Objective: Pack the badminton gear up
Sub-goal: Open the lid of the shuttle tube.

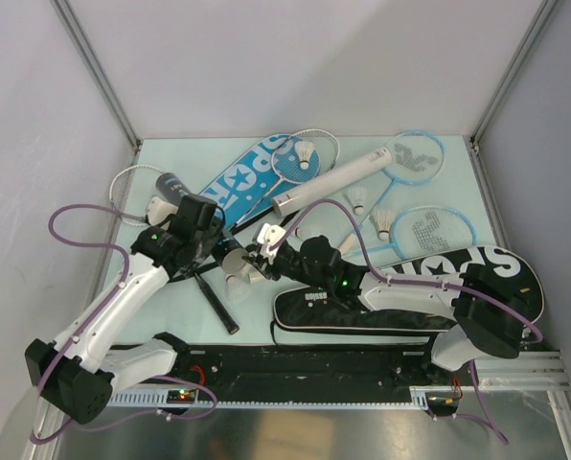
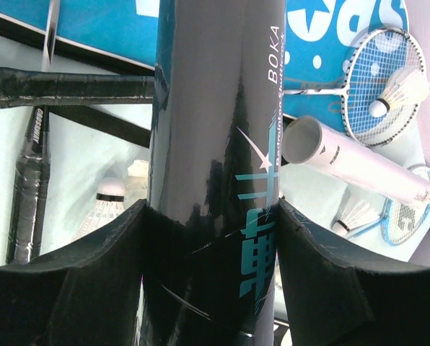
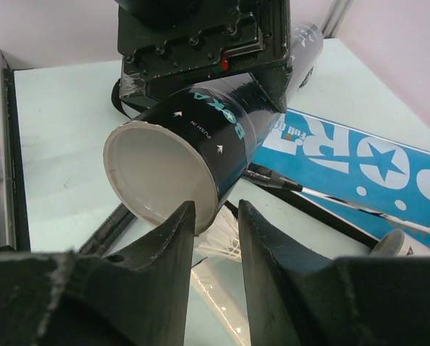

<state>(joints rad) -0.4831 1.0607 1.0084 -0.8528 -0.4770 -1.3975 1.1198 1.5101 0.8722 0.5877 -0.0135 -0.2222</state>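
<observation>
My left gripper (image 1: 207,240) (image 2: 211,209) is shut on the black tube (image 1: 230,255) (image 2: 208,108) and holds it tilted above the table. Its white open mouth (image 3: 157,169) faces my right gripper (image 1: 262,251) (image 3: 216,209). The right jaws stand a narrow gap apart just below the tube's rim. A white shuttlecock (image 3: 226,234) shows through the gap, beyond the fingertips. The white tube (image 1: 333,180) (image 2: 359,162) lies at the middle back. Light-blue rackets (image 1: 415,158) and more shuttlecocks (image 1: 359,199) lie to the right. The blue cover (image 1: 242,182) lies at the back and the black cover (image 1: 410,287) in front.
A black racket handle (image 1: 216,302) (image 2: 71,85) lies under the left arm. Shuttlecocks (image 2: 110,205) lie on the table below the black tube. White walls and metal posts close in the table on both sides. A metal rail (image 1: 362,383) runs along the near edge.
</observation>
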